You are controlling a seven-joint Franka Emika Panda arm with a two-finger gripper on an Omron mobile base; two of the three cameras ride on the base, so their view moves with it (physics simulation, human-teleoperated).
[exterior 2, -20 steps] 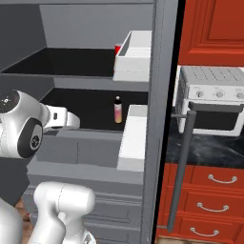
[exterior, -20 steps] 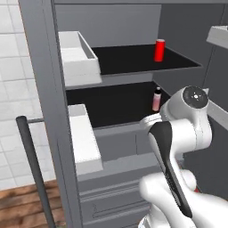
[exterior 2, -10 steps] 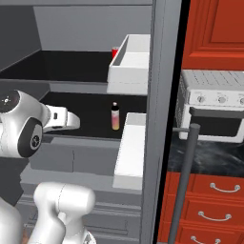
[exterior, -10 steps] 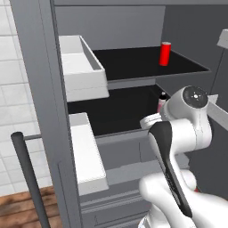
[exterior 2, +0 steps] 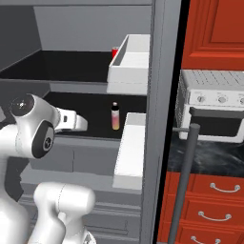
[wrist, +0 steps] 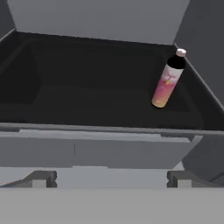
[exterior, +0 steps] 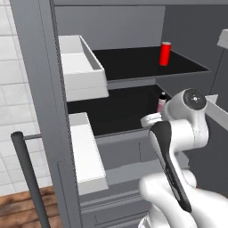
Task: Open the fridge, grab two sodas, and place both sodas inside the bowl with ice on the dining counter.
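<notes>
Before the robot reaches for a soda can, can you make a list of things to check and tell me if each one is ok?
1. Fridge doors open: ok, both shelves are in plain sight.
2. A soda can be seen: ok, one red can stands upright on the upper shelf.
3. Second soda found: cannot tell; the right base view shows just a sliver of red behind the white door bin.
4. Gripper open and empty: ok, the fingertips stand wide apart with nothing between them.
5. Hand aimed at a soda: not ok, it faces the lower shelf, where only a small pink and yellow bottle stands.
</notes>
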